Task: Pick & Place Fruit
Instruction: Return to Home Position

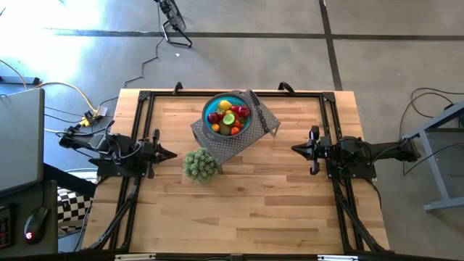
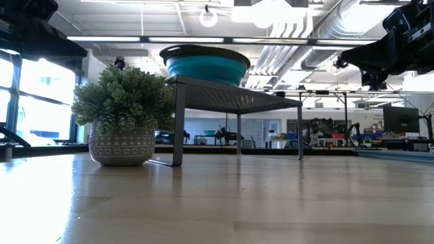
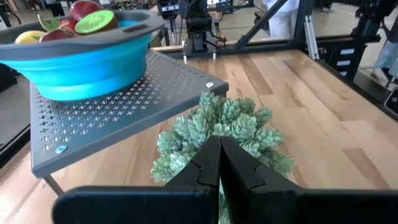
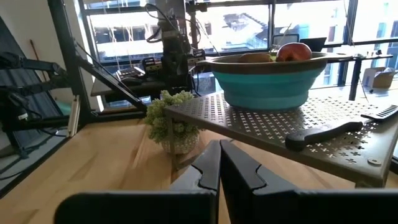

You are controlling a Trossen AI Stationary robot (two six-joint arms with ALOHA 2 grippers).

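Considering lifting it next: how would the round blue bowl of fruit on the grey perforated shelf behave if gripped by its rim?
The round blue bowl has stepped walls, looks collapsible and may flex at the rim. The fruit is piled rim high; tilting would likely spill rolling pieces.

You have bare wooden tabletop (image 1: 275,210) ahead of the right gripper (image 1: 296,149) and on the side away from the grey perforated metal shelf (image 1: 226,145). A round blue bowl (image 3: 93,65) and a black-handled knife (image 4: 323,134) occupy the shelf top. A small green potted plant (image 1: 200,164) stands beside its corner, directly ahead of the left gripper (image 1: 172,154).
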